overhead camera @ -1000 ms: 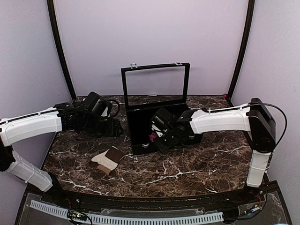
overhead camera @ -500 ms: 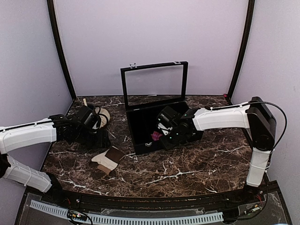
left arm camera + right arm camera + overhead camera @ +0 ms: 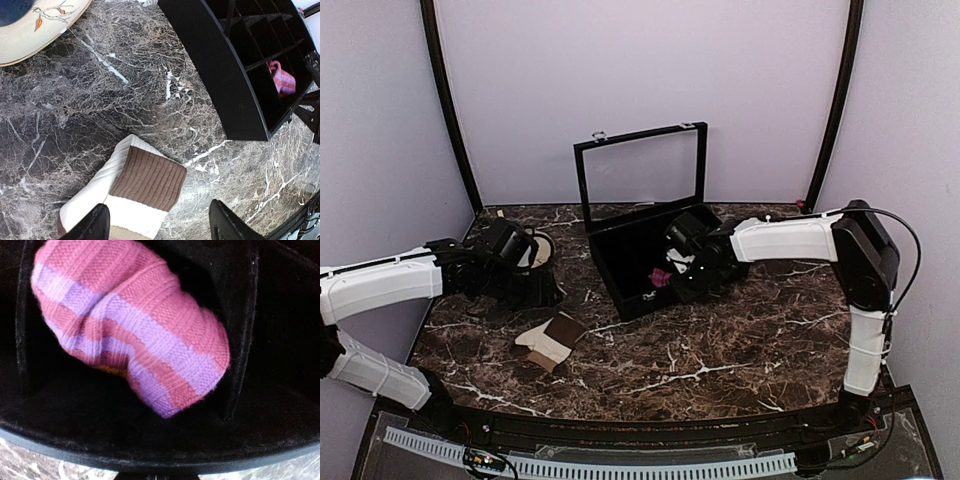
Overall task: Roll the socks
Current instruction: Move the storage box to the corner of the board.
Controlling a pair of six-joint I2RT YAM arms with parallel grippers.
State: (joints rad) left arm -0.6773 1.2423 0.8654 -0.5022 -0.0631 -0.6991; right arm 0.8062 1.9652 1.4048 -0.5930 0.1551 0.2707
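Observation:
A cream sock (image 3: 552,340) with a brown band lies flat on the marble in front of the left arm. In the left wrist view this sock (image 3: 135,192) lies just ahead of my left gripper (image 3: 157,227), whose fingers are spread wide with nothing between them. The pink and purple striped sock (image 3: 130,325) is bundled in a compartment of the black case (image 3: 150,440). From above, that pink sock (image 3: 662,277) shows inside the case, and my right gripper (image 3: 680,272) hangs shut over it. The right fingers are hidden in the wrist view.
The open black case (image 3: 620,270) stands mid-table at an angle, its glass lid (image 3: 640,180) upright. A beige saucer (image 3: 538,250) with a dark blue cup sits behind the left gripper, near the left wall. Purple walls close off the table's back and sides.
The black case has shifted back and turned, with the right gripper staying over it. The left gripper has swung left and down, uncovering the saucer.

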